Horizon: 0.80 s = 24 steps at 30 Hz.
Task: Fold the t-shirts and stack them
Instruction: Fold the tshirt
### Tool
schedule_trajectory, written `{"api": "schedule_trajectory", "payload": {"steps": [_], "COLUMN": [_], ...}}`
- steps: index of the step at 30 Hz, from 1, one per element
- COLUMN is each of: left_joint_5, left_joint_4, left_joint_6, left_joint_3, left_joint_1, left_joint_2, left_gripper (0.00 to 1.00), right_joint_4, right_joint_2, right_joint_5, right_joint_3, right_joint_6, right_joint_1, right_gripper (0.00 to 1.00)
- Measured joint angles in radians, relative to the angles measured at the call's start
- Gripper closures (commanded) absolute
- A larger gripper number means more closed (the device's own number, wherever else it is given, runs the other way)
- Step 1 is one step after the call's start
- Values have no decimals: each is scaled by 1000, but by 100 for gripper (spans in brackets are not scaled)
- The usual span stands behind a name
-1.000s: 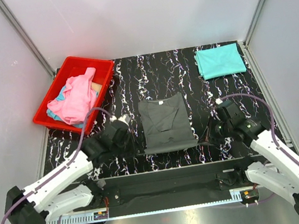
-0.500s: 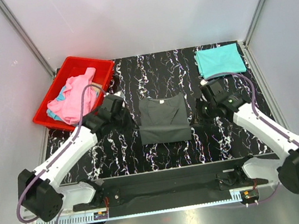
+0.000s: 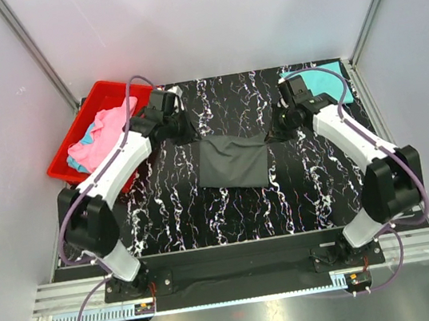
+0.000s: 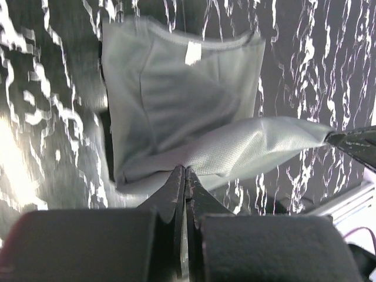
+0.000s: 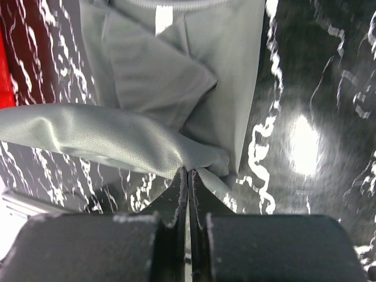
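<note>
Since a second ago: both arms gone from near table (image 3: 165,208) edge to far side; dark grey t-shirt (image 3: 234,164) now shorter, near hem lifted and carried toward collar. Shirt lies mid table. Left tool (image 4: 185,171) and right tool (image 5: 188,173) pinched fully shut on hem corners. Overhead: tool tips hidden under wrists; teal t-shirt (image 3: 329,75) part-covered by right arm. Only wrist views show collar label (image 4: 192,53) and grip on cloth

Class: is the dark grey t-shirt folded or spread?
Partly folded: t-shirt has one edge pinched by left gripper and right gripper, raised over the rest.
</note>
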Motion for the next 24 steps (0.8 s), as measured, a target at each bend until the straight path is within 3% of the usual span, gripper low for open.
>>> {"api": "schedule_trajectory", "payload": {"steps": [13, 16, 18, 19, 21, 24], "left_joint_5": [88, 140, 166, 182, 221, 260], "left_joint_4": [96, 159, 206, 224, 261, 322], "left_joint_6": [62, 63, 63, 65, 69, 70], "left_joint_3": [277, 283, 285, 293, 334, 378], "left_joint_1": [93, 115, 128, 134, 144, 153], "left_joint_2": [393, 473, 516, 541, 595, 646], "left_gripper": [96, 88, 78, 71, 54, 51], "right_joint_4": [65, 81, 92, 99, 113, 140], "right_joint_2": [313, 392, 432, 452, 485, 530], "right_joint_5": [-16, -10, -8, -7, -6, -8], "right_joint_3": [175, 218, 236, 241, 246, 248], "right_joint_6": [-32, -33, -32, -27, -24, -14], "right_joint_1": [-72, -89, -98, -105, -116, -133], "right_gripper": [93, 91, 82, 76, 76, 64]}}
